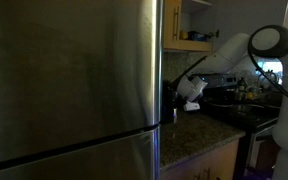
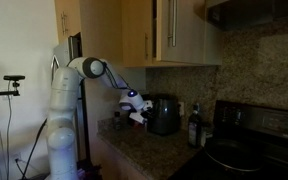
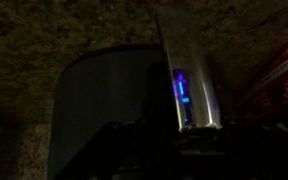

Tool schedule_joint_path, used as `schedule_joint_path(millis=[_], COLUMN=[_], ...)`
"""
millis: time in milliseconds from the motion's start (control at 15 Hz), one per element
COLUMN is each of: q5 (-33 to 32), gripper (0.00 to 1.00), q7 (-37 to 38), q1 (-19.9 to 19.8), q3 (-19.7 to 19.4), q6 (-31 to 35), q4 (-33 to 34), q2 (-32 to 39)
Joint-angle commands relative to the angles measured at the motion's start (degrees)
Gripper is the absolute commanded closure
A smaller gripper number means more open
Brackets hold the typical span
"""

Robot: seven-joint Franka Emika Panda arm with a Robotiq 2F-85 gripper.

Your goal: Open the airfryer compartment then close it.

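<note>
The black airfryer [image 2: 165,115] stands on the granite counter against the wall. In the wrist view it is a dark rounded body [image 3: 104,100] with a silver panel and a blue light [image 3: 184,85]. My gripper [image 2: 137,107] hangs just beside the airfryer, at its front, about level with its middle; it also shows in an exterior view [image 1: 191,92]. The fingers are only dark shapes at the bottom of the wrist view [image 3: 174,140]. I cannot tell whether they are open or shut, or whether they touch the airfryer. Its compartment looks closed.
A large steel fridge [image 1: 64,80] fills the near side. A dark bottle [image 2: 194,126] stands between the airfryer and the black stove [image 2: 254,145]. Wooden cabinets [image 2: 174,30] hang above. The granite counter [image 2: 144,152] runs below the gripper. A red packet [image 3: 284,70] lies beside the airfryer.
</note>
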Motion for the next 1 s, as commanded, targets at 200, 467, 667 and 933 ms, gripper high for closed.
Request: schedule_joint_path(millis=[200, 467, 667, 933], q5=[-12.0, -20.4, -25.5, -36.8], gripper=[0.99, 0.93, 0.93, 0.93], q7=[7.6, 13.3, 18.0, 28.8], q1=[9.2, 17.6, 24.8, 32.2], q3=[-11.4, -22.7, -31.3, -40.6], q6=[6.6, 3.2, -0.7, -9.4], q4=[-8.2, -9.6, -9.0, -7.5], q2=[1.9, 1.1, 1.2, -0.3])
